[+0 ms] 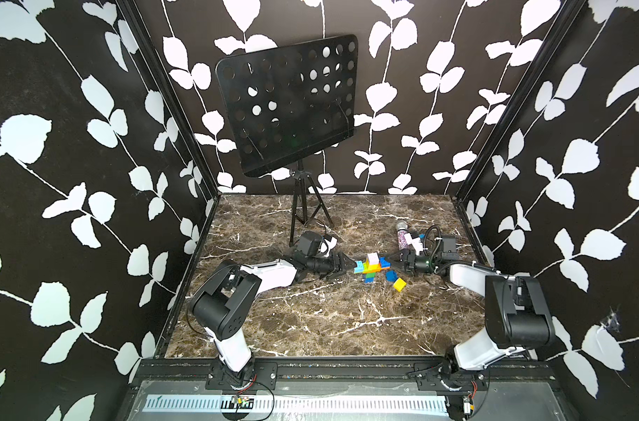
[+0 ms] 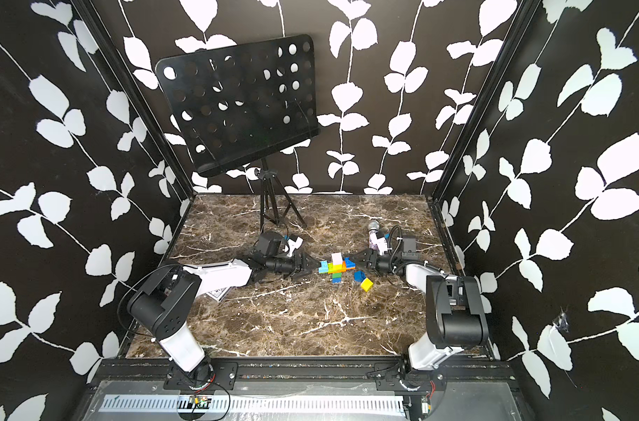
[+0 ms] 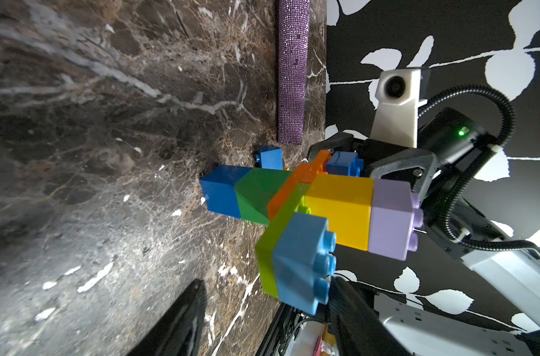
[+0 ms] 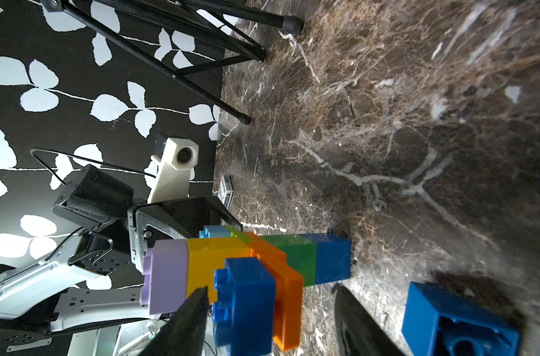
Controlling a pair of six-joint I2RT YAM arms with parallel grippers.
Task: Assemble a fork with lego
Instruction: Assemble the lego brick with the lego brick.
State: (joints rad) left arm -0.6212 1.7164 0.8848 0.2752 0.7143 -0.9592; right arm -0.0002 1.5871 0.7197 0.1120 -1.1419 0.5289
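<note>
In both top views the microphone, at 2 o'clock from the fork, is partly hidden behind the right wrist camera; the left wrist view cuts off its head. The loose blue brick runs off the right wrist view's edge

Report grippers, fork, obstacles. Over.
Left gripper open at light blue prong. Right gripper open around blue prong. Fork upright on stem. Loose blue brick beside right gripper.

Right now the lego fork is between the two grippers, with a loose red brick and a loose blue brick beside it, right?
Not quite. There is no red brick: it is a yellow brick, as both top views show. The fork is between the left gripper and the right gripper, and the loose blue brick lies beside it.
</note>
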